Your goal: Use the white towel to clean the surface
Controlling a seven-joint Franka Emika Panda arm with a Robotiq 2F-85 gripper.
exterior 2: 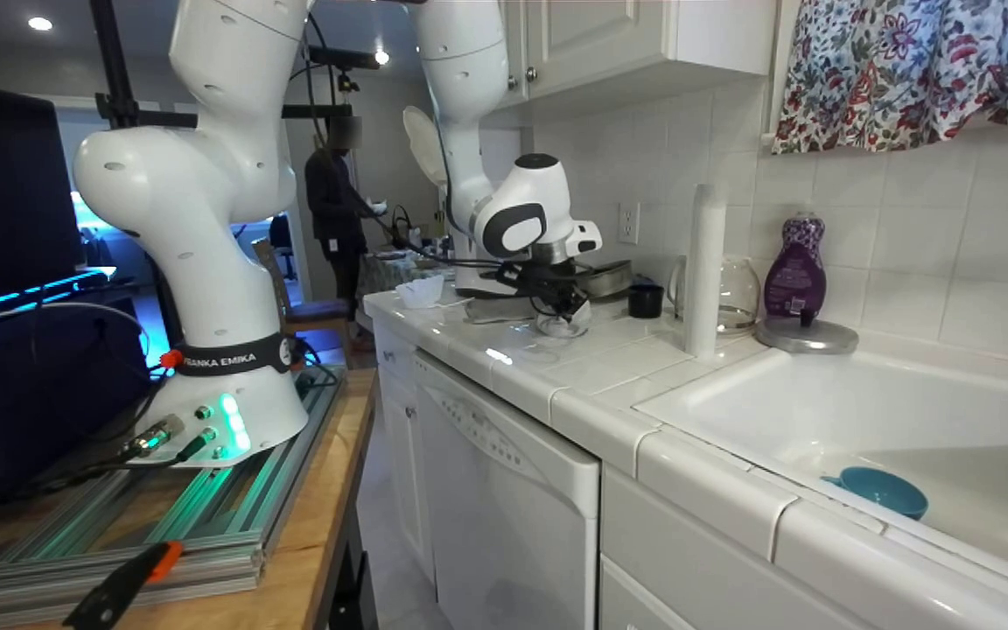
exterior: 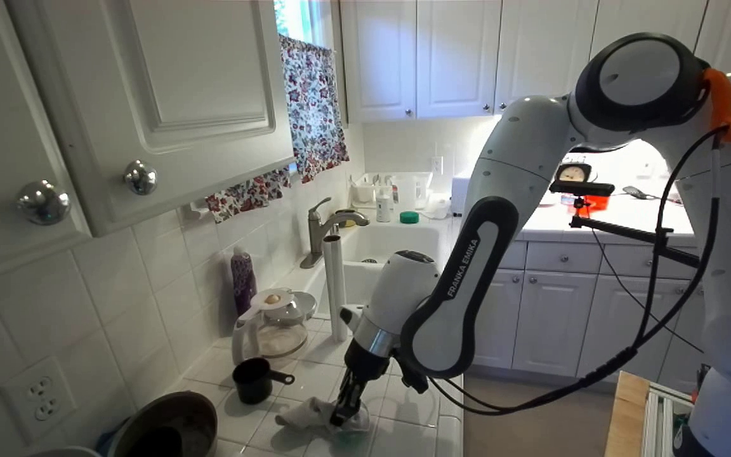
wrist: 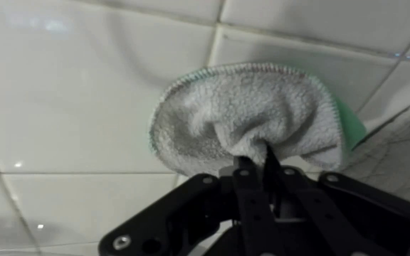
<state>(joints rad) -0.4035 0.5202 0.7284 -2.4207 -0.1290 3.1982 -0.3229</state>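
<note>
My black gripper (wrist: 257, 160) fills the foreground of the wrist view, its fingers pressed together on a gathered fold of the white towel (wrist: 240, 103), a small, greyish, fuzzy cloth with a stitched rim. The towel lies crumpled on the glossy white tiled countertop (wrist: 66, 124), its rounded edge spread out in front of my grip. In an exterior view, a black handled cup (exterior: 253, 384) stands near the towel, with a glass coffee carafe (exterior: 282, 337) beyond it.

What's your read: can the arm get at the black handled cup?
Probably yes: the black handled cup stands near the gripper, nothing tall visible between. But the gripper is shut on the white towel, which likely needs releasing first.
</note>
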